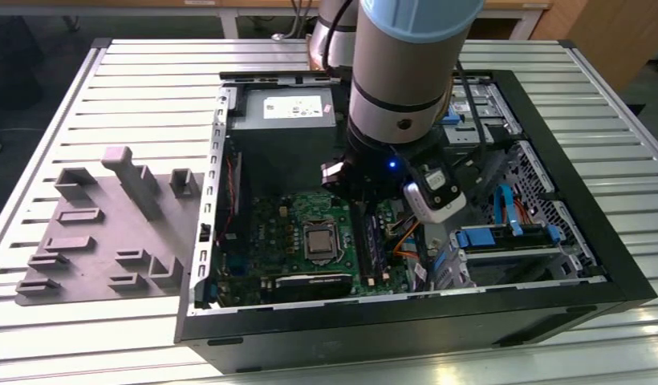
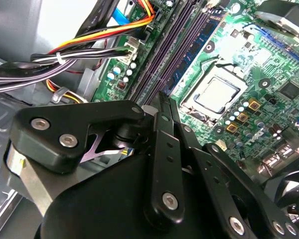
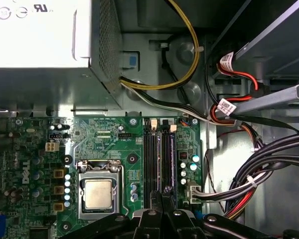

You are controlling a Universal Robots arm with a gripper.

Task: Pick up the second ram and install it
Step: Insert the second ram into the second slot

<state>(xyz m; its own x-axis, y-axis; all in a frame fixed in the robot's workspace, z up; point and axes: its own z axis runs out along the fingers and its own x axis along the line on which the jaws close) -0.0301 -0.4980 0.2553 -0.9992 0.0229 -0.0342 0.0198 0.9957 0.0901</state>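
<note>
My gripper [image 3: 165, 191] hangs inside the open computer case, its fingertips pressed together right over the green board's [image 3: 109, 144] long black memory slots [image 3: 159, 159]. The second wrist view looks along the two narrow fingers [image 2: 163, 129], which lie side by side with no gap between them. One slot holds a dark stick with bluish chips [image 3: 172, 159]. I cannot tell the second ram apart from the dark slots under the fingertips. In the exterior view the arm's wrist [image 1: 399, 120] covers the gripper above the slots [image 1: 372, 241].
The processor socket [image 3: 98, 193] lies beside the slots. Cable bundles [image 3: 259, 169] and a drive cage [image 3: 284, 50] crowd the other side. The power supply [image 3: 45, 50] sits at the board's far end. A grey moulded tray [image 1: 104, 233] lies outside the case on the slatted table [image 1: 158, 72].
</note>
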